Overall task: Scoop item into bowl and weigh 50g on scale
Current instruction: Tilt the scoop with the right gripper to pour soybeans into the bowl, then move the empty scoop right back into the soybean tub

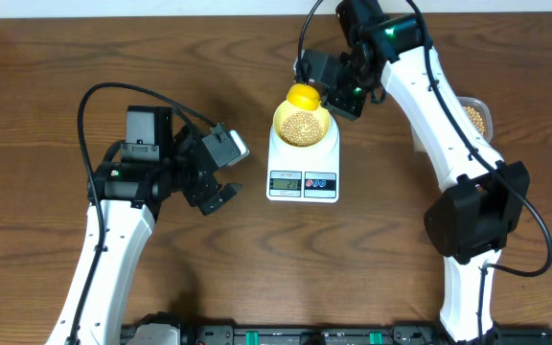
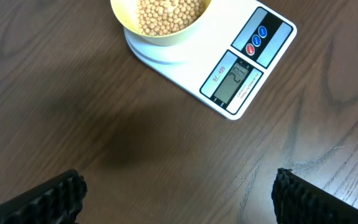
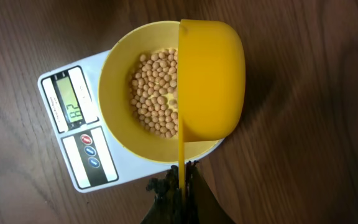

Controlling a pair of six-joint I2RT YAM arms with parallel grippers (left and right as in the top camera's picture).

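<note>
Above bowl (image 3: 114, 93) of beans (image 3: 154, 93) on scale (image 2: 185, 68), right hand (image 3: 182, 177) clamping tipped scoop (image 3: 210, 81), left hand (image 1: 215, 195) spread, readout (image 2: 235, 83) unclear.

My left claw (image 2: 179, 196) hangs over the wooden table (image 2: 92, 118), black fingers (image 2: 51, 199) spread wide at the lower corners, gripping nothing. Ahead: white scale (image 2: 188, 71), display (image 2: 235, 84) digits unclear. Yellow bowl (image 2: 160, 38) sits on it, holding beans (image 2: 166, 14).

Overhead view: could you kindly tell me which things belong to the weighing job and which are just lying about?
Job: soybeans, pale yellow bowl, digital scale, yellow scoop held by right gripper, bean tub.
Lying about: no loose objects; left gripper idle, open.
</note>
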